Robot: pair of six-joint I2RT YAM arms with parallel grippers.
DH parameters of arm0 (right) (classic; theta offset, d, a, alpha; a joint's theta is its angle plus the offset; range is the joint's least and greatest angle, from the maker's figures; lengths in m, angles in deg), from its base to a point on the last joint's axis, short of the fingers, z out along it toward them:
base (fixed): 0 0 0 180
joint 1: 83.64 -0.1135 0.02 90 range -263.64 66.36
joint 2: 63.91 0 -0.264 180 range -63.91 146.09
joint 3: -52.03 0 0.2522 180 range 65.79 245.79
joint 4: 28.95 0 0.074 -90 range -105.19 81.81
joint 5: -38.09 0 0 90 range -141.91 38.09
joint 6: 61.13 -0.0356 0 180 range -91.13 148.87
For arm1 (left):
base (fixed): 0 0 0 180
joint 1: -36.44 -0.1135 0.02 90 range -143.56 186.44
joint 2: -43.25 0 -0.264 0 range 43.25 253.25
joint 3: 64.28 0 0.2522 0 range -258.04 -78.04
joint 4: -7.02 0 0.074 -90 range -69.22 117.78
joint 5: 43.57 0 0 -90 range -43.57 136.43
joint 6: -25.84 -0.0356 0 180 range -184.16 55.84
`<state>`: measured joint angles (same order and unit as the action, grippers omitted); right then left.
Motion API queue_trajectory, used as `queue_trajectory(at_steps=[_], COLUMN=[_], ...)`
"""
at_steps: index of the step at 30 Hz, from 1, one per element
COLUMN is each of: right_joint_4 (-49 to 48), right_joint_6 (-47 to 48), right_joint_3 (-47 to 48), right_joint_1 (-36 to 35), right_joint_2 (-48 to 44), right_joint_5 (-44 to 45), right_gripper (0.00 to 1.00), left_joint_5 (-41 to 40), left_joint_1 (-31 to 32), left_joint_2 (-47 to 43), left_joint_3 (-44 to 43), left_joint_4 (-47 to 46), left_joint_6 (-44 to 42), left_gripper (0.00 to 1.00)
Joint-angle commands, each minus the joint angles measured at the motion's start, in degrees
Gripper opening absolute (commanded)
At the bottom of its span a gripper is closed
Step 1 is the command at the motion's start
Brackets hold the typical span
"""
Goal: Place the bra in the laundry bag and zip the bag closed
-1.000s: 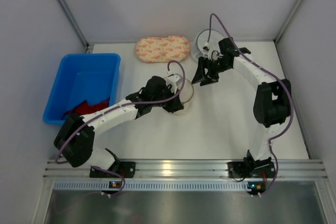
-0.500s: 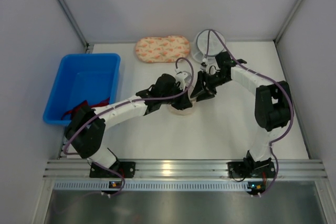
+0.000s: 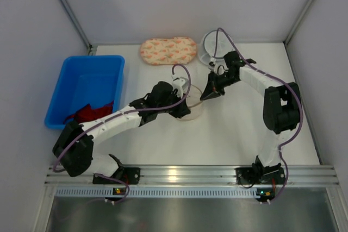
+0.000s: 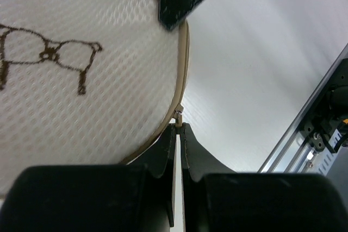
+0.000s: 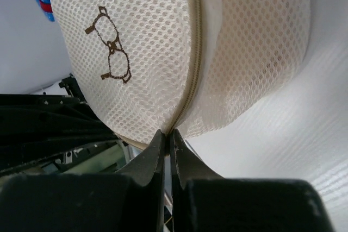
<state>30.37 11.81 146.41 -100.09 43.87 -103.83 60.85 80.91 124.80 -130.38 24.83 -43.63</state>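
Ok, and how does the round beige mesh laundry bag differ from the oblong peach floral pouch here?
The round beige mesh laundry bag is plain netting with one small brown stitched outline; the oblong peach floral pouch is patterned all over. The bag sits mid-table, pinched at its zip seam by the left gripper and right gripper; the pouch lies untouched at the far edge. Both rest on the white table.

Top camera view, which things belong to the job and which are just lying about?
Job: laundry bag, left gripper, right gripper, both shut at its zip edge; bra not visible.
Lying about: blue bin, red cloth, floral pouch, white round container.
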Motion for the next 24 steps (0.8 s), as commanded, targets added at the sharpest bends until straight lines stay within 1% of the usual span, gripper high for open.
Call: queue_trajectory(at_steps=[1,6,7,8,9,10,11,13,15,17,19,20,21,22,24], right_joint_4=[1.19,2.34,2.25,2.16,2.34,2.77,3.04,3.92,6.99,11.54,12.97,12.71,10.62,9.3,6.31], right_joint_6=[3.08,5.19,5.19,5.11,4.76,4.75,4.75,5.8,8.69,10.81,11.61,10.57,8.99,5.41,2.4], right_joint_3=[3.93,7.43,8.06,8.85,10.59,11.31,11.92,12.54,12.28,12.02,9.57,7.9,3.28,0.97,-4.3], right_joint_1=[2.38,3.53,3.44,3.53,3.44,3.44,3.53,3.79,4.67,5.54,5.81,5.81,5.81,5.64,4.41], right_joint_2=[0.4,1.72,1.9,2.6,3.04,3.3,3.22,1.82,0.67,-0.99,-3.27,-4.33,-5.21,-6.79,-7.85], right_joint_5=[1.38,0.42,0.07,-0.54,-0.81,-0.99,-1.08,-0.64,-0.2,-0.37,-1.86,-3.09,-6.58,-7.83,-8.28], right_gripper=[0.0,0.0,0.02,0.07,0.26,0.34,0.5,0.64,0.73,0.74,0.73,0.73,0.73,0.73,0.74], left_joint_5=[-1.58,-1.32,-0.71,-0.44,0.08,0.17,0.35,0.7,0.88,1.05,1.58,1.67,1.5,1.49,1.67], left_joint_1=[-1.83,-4.04,-4.04,-4.04,-3.95,-3.95,-3.95,-3.95,-3.86,-3.69,-3.25,-2.9,-2.55,-1.67,-0.97], left_joint_2=[-6.05,-8.87,-8.7,-8.35,-7.39,-6.86,-6.24,-4.31,-2.3,-1.06,0.7,1.32,2.37,2.72,3.34], left_joint_3=[2.85,5.4,5.23,4.71,4.44,3.74,3.3,2.33,0.49,-1.01,-2.5,-3.2,-3.73,-4.69,-5.14], left_joint_4=[2.88,4.3,4.3,4.12,3.34,2.89,2.37,0.78,-0.36,-2.11,-3.26,-3.26,-3.35,-3.53,-3.53], left_joint_6=[-2.6,-4.1,-3.75,-3.23,-2.26,-1.73,-0.77,-0.23,0.81,2.13,2.84,2.84,2.93,3.11,3.81], left_gripper=[0.0,0.0,0.0,0.0,0.0,0.0,0.0,0.0,0.0,0.0,0.0,0.0,0.0,0.0,0.0])
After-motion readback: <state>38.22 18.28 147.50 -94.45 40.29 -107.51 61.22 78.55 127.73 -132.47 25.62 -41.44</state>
